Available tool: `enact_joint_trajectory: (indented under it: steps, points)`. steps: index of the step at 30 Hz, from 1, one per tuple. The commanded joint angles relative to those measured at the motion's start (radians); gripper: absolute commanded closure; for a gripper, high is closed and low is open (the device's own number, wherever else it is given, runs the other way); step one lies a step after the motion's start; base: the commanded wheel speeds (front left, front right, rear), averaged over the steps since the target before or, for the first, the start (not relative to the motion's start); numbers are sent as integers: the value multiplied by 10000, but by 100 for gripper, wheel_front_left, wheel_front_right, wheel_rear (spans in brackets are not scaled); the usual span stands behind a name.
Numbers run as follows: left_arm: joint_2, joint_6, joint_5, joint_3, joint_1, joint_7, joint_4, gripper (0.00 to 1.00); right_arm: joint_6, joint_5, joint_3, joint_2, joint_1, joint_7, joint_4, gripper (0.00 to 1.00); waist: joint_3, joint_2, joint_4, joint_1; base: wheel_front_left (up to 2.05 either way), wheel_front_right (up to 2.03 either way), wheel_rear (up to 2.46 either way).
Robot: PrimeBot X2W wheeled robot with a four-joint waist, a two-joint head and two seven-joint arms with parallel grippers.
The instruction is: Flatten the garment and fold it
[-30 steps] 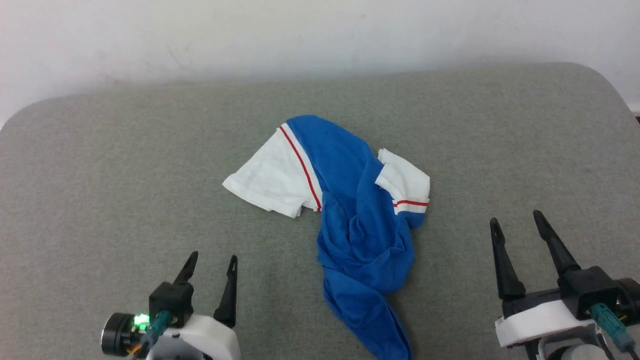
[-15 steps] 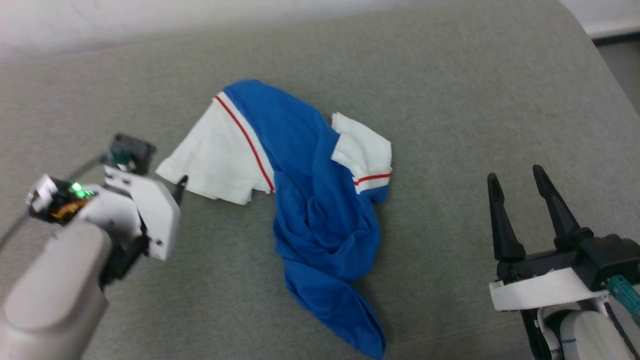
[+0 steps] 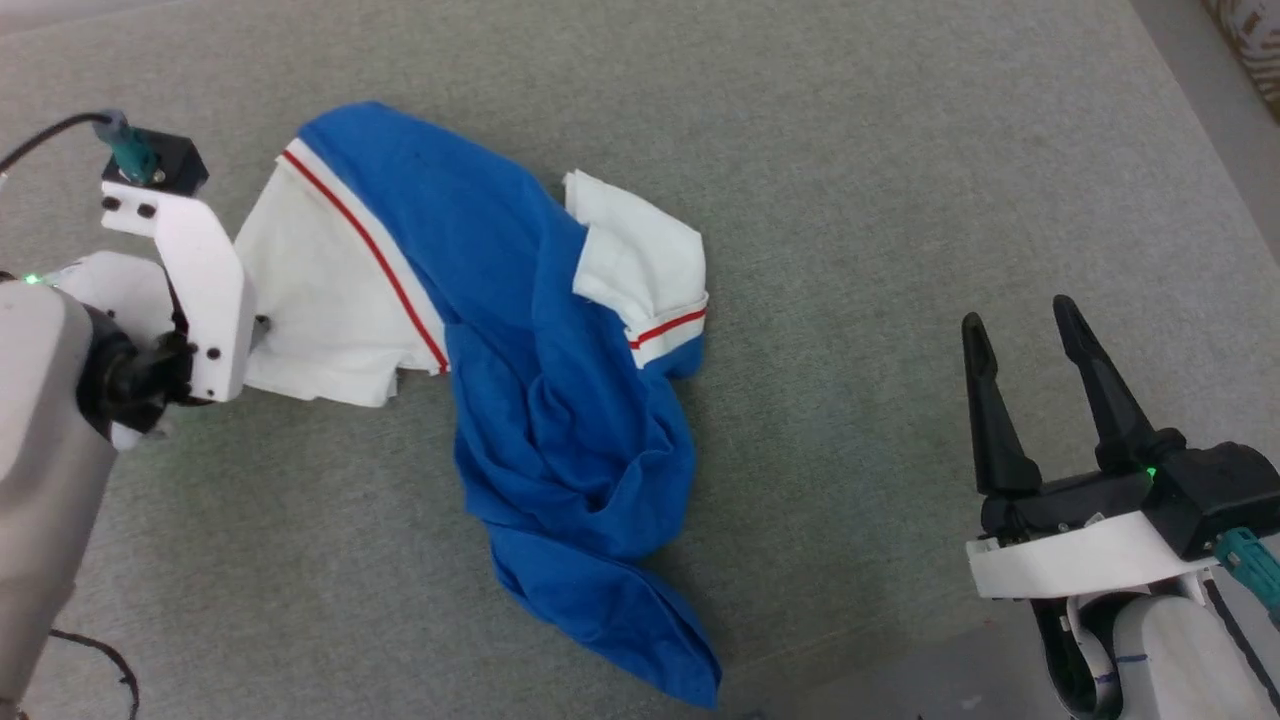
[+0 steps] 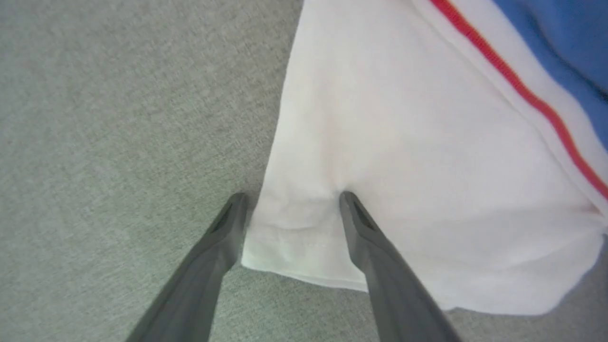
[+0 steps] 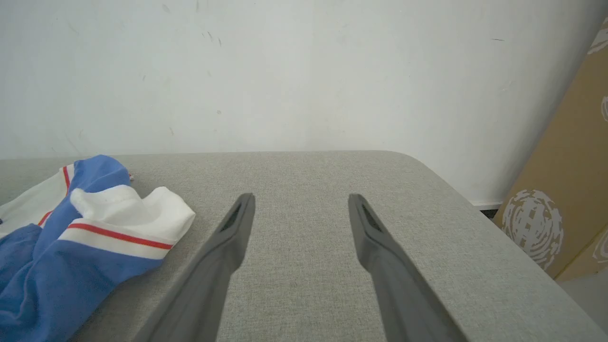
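Blue knit cloth, limp and light to judge by its twisted folds: the garment (image 3: 540, 400) lies bunched mid-tabletop (image 3: 900, 150), its tail trailing close to the near edge. It would likely sag and drag rather than slide, so hems and sleeve corners look like the surest holds. At the near right, the right end effector (image 3: 1016, 315) hovers spread wide and empty, well apart from the cloth, with bare surface around it. Farther left, the left end effector (image 4: 292, 199) stands open astride the corner hem of the white sleeve (image 4: 403, 166), one finger on cloth, the other just beside it. Beyond is open room for spreading, then the rounded far edge, a wall (image 5: 285, 71) and a cardboard box (image 5: 570, 190).
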Motion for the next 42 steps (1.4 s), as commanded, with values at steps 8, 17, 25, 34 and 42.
enact_joint_trajectory:
  steps: [8, 17, 25, 34, 42]
  points:
    - [-12, 44, -619, -156, 1112, 587, -268, 100, -21, 2, -154, 3, -22, -47, 93, 0, -206, 0, 51, 0, 0, 0, 0]
    - [429, 773, -604, 1124, 2816, -2754, -2114, 100, -21, -487, -478, 3, 381, -47, 259, 0, -1459, 0, 1076, 0, 0, 0, 0]
    - [538, 1765, -1550, 2619, 5363, -4310, -3497, 100, -21, -771, -463, 3, 685, -47, 579, 0, -2182, 0, 1979, 0, 0, 0, 0]
    - [-154, 2040, -1475, 2351, 7256, -5368, -3994, 0, -21, -1101, -490, 3, 918, 6, 1254, 0, -2343, 0, 2430, 0, 0, 0, 0]
    - [-1517, 1887, -333, 2247, 6695, -8985, -3863, 0, -21, -1186, -492, 3, 600, 344, 1360, 0, -2356, 0, 3033, 0, 0, 0, 0]
